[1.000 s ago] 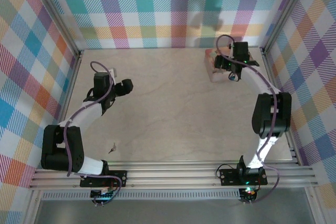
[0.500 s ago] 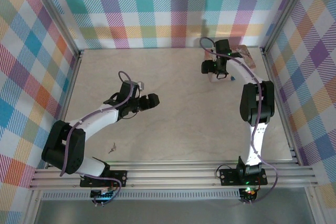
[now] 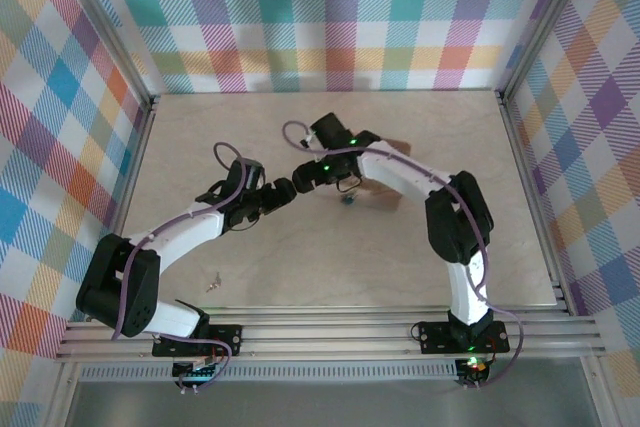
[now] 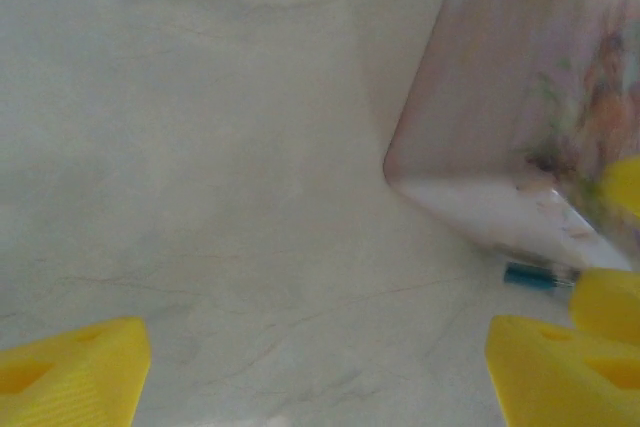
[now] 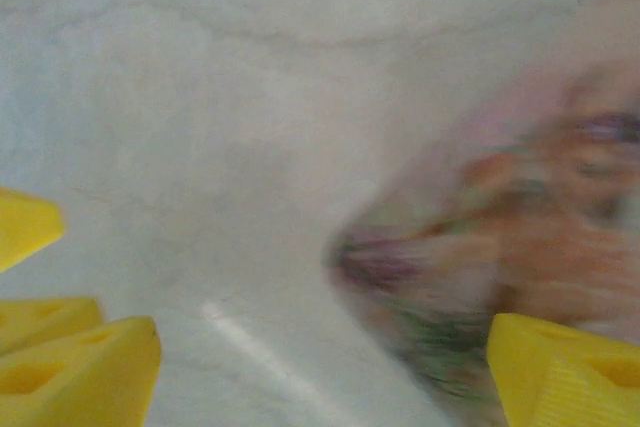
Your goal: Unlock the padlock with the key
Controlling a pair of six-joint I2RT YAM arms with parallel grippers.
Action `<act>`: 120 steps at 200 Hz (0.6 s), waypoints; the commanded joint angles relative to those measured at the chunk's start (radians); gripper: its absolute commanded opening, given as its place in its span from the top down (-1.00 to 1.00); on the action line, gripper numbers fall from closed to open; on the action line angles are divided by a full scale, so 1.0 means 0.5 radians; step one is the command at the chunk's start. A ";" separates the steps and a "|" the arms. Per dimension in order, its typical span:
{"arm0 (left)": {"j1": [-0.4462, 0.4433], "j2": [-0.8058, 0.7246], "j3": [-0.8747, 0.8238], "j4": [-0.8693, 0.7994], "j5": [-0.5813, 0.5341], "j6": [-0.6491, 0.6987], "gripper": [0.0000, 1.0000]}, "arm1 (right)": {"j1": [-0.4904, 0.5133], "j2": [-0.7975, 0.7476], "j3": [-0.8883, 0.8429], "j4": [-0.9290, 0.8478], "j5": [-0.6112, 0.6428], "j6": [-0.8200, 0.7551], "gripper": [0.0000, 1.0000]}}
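Observation:
The pink pictured tin box (image 3: pixel 384 194) lies mid-table under my right forearm. A tiny blue-grey piece at its near-left edge looks like the padlock (image 3: pixel 347 199); the left wrist view shows it on the table by the box's corner (image 4: pixel 535 275). The key (image 3: pixel 212 284) lies far off, near the left arm's base. My left gripper (image 3: pixel 283 193) is open over bare table (image 4: pixel 320 377), left of the box (image 4: pixel 520 97). My right gripper (image 3: pixel 303 176) faces it, open (image 5: pixel 320 377). The blurred box (image 5: pixel 500 247) reaches its right finger; touching or not, I cannot tell.
Checkered walls and metal rails enclose the table (image 3: pixel 330 267) on three sides. The right arm's elbow (image 3: pixel 455 212) stands to the right of the box. The two grippers sit almost tip to tip near the middle.
The right arm has swung from the back right corner to the middle, and the tin box with the padlock has come along. The left gripper has moved toward mid-table and has opened a little wider. The key has not moved.

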 commanded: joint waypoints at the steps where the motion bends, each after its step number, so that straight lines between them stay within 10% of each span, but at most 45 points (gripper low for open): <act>1: 0.034 -0.012 0.034 0.102 -0.022 -0.050 -0.76 | -0.038 -0.205 0.067 -0.235 -0.116 0.112 -0.75; 45: 0.169 0.089 0.144 0.098 0.143 0.021 -0.77 | -0.262 -0.653 -0.230 -0.309 0.144 0.176 -0.83; 120: 0.181 0.591 0.493 -0.079 0.623 0.206 -0.22 | -0.525 -0.765 -0.989 0.124 -0.440 0.780 -0.73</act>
